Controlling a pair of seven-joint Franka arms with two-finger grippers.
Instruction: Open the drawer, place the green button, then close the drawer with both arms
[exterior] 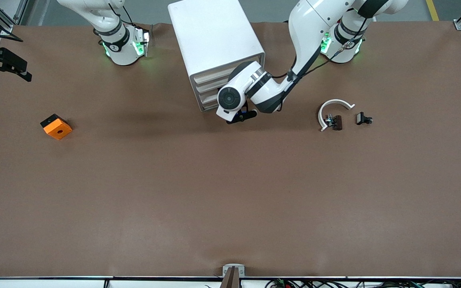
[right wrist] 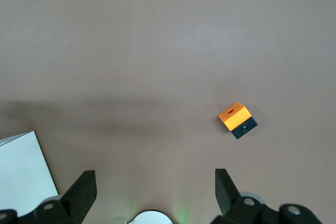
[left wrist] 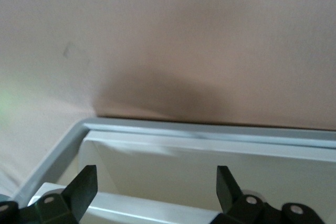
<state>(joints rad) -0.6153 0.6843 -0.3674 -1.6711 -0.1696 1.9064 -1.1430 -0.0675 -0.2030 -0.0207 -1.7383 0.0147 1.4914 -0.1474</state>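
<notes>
The white cabinet (exterior: 214, 40) stands at the table's edge farthest from the front camera, between the arms' bases. Its cream drawer fronts (exterior: 209, 87) face the front camera and look flush. My left gripper (exterior: 241, 117) is low in front of the lower drawers, with the wrist hiding them. In the left wrist view it (left wrist: 157, 177) is open and empty, with its fingers either side of a cream drawer front (left wrist: 173, 169) with a white ledge. My right gripper (right wrist: 155, 177) is open and empty, high and to the side of its own base. The button is out of view.
An orange cube (exterior: 56, 126) with a black hole lies toward the right arm's end; it also shows in the right wrist view (right wrist: 237, 119). A white curved strip (exterior: 334, 104) with dark parts (exterior: 336, 122) and a small black part (exterior: 363, 119) lie toward the left arm's end.
</notes>
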